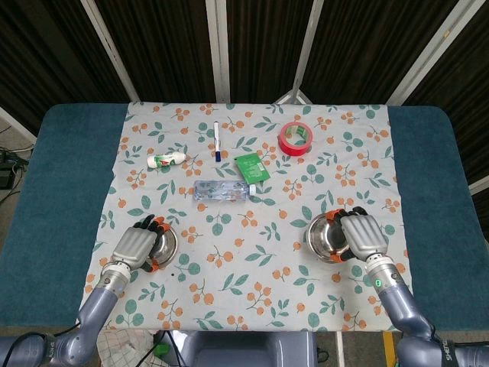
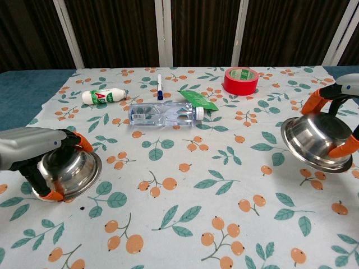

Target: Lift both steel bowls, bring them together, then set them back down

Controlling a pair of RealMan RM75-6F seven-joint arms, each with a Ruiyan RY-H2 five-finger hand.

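Two steel bowls are near the table's front edge. My left hand grips the left steel bowl by its rim; in the chest view the bowl is upside down, its opening turned toward the cloth. My right hand grips the right steel bowl by its outer sides, orange fingertips against the wall. That bowl leans inward and looks slightly raised off the cloth.
On the floral cloth lie a clear plastic bottle, a small white bottle, a marker pen, a green packet and a red tape roll, all behind the bowls.
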